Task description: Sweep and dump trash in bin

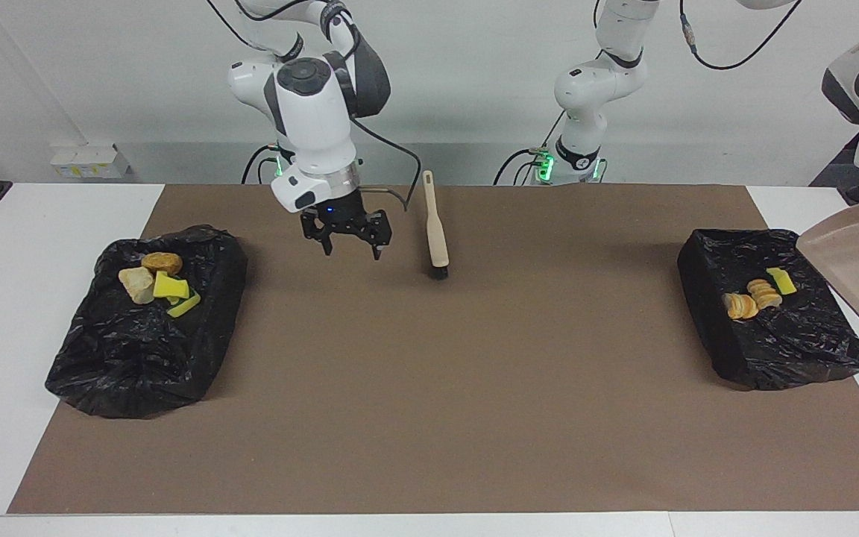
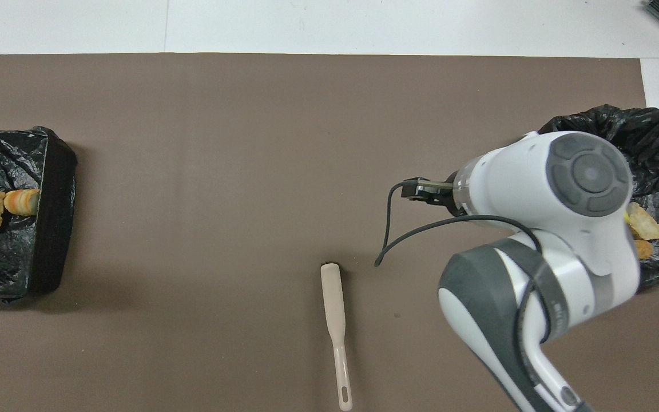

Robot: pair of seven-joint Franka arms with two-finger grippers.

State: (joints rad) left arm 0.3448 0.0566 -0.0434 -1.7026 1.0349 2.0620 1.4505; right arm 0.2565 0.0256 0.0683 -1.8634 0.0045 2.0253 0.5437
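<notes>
- Right claw (image 1: 351,245): fingers spread wide, nothing between them, hanging well above the brown mat (image 1: 429,388) between the brush and the bin at the right arm's end.
- Brush (image 1: 437,233): flat on the mat below and to the side of that claw, apart from it, bristle end pointing away from the robots, thin handle toward them.
- Bin at the right arm's end (image 1: 139,358): lined with a black bag; four pieces of trash in it, namely a brown lump (image 1: 162,262), a cream lump (image 1: 136,285) and two yellow sponge pieces (image 1: 171,287), bunched together in the part nearer to the robots.
- Bin at the left arm's end (image 1: 780,343): black-lined too; two tan ribbed lumps (image 1: 741,306) touching, with a yellow scrap (image 1: 781,280) just beside them.
- Dustpan (image 1: 858,261): beige, raised and tilted at that bin's outer end, cut off by the picture's edge, no scraps visible on it.
- Left claw: out of frame, partly open; grip on the dustpan not visible.
- From overhead: right arm covering most of its bin (image 2: 610,117); yellow scrap in the other bin (image 2: 58,217) cut by the edge.
</notes>
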